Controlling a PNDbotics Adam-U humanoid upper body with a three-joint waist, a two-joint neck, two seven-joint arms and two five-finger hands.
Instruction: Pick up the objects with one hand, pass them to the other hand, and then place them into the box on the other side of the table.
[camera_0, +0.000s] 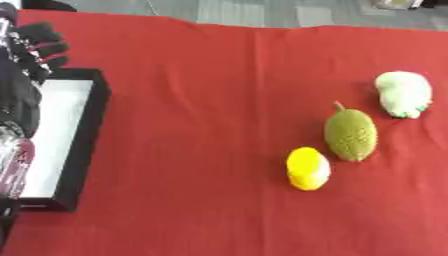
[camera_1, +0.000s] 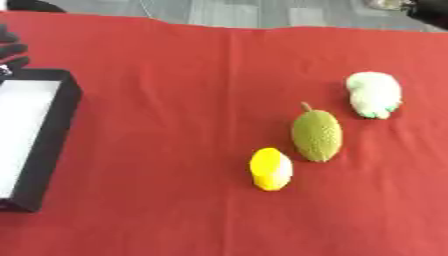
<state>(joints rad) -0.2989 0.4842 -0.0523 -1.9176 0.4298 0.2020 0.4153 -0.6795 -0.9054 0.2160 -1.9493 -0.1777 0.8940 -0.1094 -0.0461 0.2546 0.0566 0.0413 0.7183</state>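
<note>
Left hand (camera_0: 31, 47): above the box (camera_0: 87, 130), fingers open, holding nothing.
Right hand: just in view at the top right corner.
Box: looks empty.
Left to move: yellow and white tub, durian (camera_0: 351, 133), white thing (camera_0: 403, 93), all well to the hand's right.

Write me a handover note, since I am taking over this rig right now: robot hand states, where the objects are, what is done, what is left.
Left robot hand: raised over the far end of the box at the table's left edge, fingers open, holding nothing I can see.
Right robot hand: just in view at the top right corner.
Objects: yellow and white tub, green spiky fruit and white object all lie on the red cloth at the right, none touched.
Done: the visible part of the box's white floor is bare.
Left: pick each, pass hand to hand, place in box.
</note>
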